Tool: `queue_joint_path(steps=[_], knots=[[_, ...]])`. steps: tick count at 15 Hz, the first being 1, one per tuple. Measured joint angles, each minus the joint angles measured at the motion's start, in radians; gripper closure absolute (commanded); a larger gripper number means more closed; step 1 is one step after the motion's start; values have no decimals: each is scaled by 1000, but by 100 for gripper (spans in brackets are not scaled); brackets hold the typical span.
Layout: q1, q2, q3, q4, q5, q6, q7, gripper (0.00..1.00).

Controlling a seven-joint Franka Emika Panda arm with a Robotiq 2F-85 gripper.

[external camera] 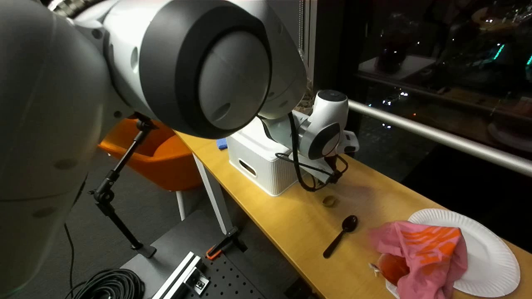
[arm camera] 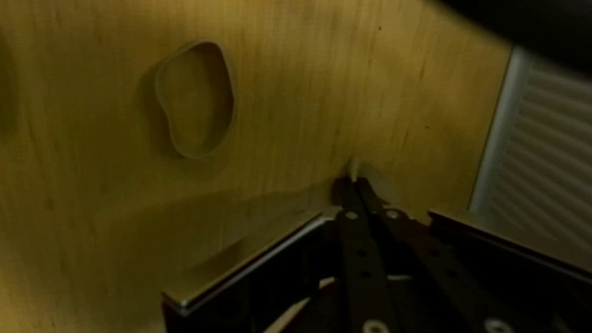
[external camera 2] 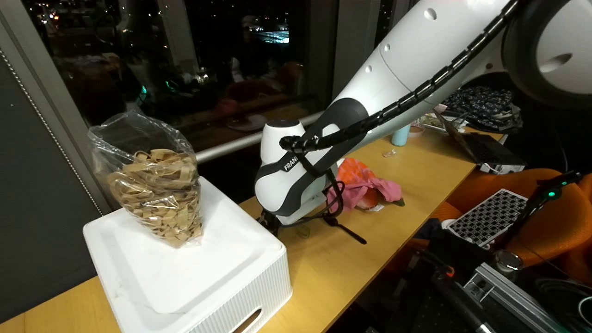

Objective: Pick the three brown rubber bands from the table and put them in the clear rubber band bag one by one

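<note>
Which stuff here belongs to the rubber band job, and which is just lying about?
For the job: gripper, pinched rubber band, loose rubber band, clear bag on the white box, table.
Lying about: black spoon, paper plate, pink cloth, laptop.

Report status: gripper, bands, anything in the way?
Gripper shut on a rubber band. Loose band on table. Clear bag on white box; white box near gripper, possible snag.

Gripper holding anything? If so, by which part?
Looks like a brown rubber band, pinched in the gripper at its tips; short bit pokes out, exact spot hidden.
</note>
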State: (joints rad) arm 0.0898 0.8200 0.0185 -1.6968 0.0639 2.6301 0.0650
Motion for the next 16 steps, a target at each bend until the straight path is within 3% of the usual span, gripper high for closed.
queue_joint_path(steps=[10,16], knots=[[0,-14,-20,27,0,0,2,99],[1,-142,-64,-38,-10,-76,36,99]])
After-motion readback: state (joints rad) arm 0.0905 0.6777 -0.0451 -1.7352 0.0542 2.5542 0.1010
